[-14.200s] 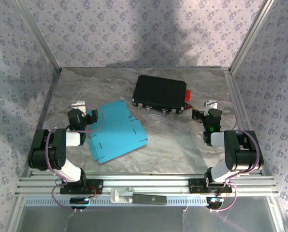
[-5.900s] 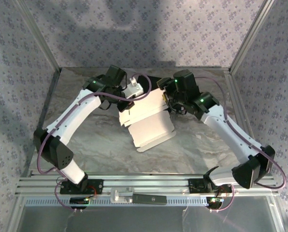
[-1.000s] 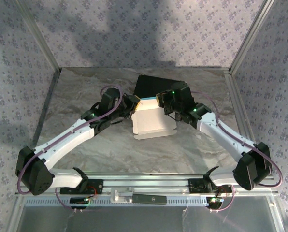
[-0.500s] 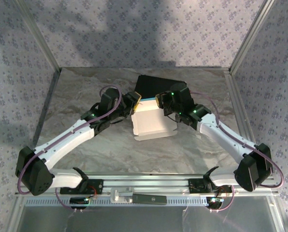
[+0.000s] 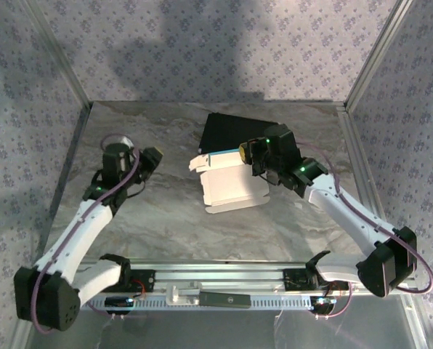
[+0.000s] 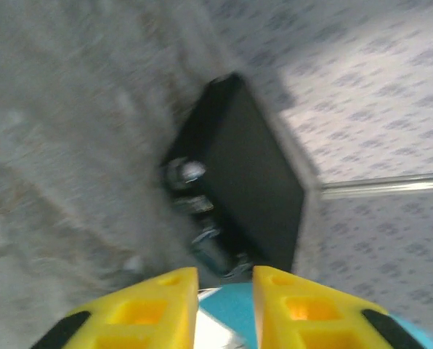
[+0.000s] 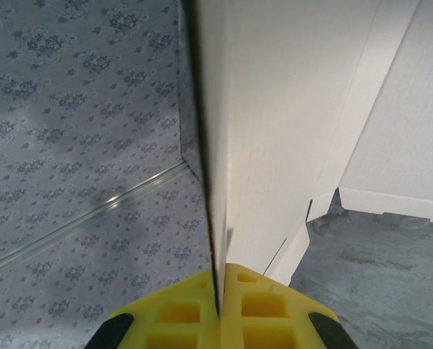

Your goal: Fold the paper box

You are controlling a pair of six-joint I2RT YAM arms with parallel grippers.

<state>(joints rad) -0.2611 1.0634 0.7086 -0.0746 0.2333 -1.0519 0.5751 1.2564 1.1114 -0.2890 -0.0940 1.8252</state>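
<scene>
folding looks midway to me: the paper box sits at the middle of the overhead frame, white side up. part of it lies flat toward the bottom of the frame, and its far edge is raised, with a thin cyan strip showing along it. it lies just in front of the black case.

my right gripper is pinched tight on the box's upper right corner, and i judge it is holding that panel upright. my left gripper is at the left of the frame over the bare table, well apart from the box. its jaws stand a narrow way apart with nothing between them.

the next move, as i judge it, calls for my left to reach the loose flaps at the box's upper left and press them in. meanwhile my right has to stay steady without creasing the thin card.

the overhead view gives the whole layout and the gap between my left and the box. my right wrist view adds the pinch itself: the white panel runs edge-on straight into my closed fingers, with a tab and a small notch at lower right. my left wrist view is blurred. it shows the case's metal latches at mid-frame and a patch of cyan low between my fingers, and i cannot make out more than that.
</scene>
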